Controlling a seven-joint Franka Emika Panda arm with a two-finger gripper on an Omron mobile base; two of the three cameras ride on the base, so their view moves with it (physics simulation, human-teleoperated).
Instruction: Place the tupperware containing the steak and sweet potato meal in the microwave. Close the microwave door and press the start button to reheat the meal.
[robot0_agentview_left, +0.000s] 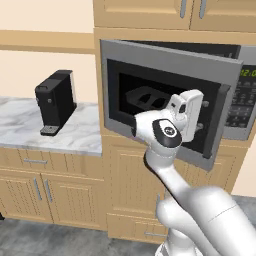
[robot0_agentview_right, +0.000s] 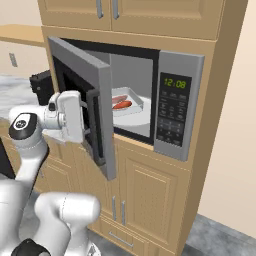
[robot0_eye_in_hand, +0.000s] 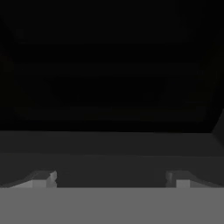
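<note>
Against the microwave door (robot0_agentview_right: 85, 100) glass, my gripper (robot0_eye_in_hand: 111, 178) stands spread, empty. Door: stiff, hinged, light; I'd push its frame at 3 o'clock, judging glass slippery.

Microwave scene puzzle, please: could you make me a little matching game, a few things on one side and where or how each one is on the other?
Things:
1. tupperware
2. microwave door
3. coffee machine
4. claw

Places or states:
A. on the marble counter
B. partly swung shut
C. inside the microwave, on the round white plate
D. open, pressed up near the dark glass

Pairs: 1-C, 2-B, 3-A, 4-D
</note>
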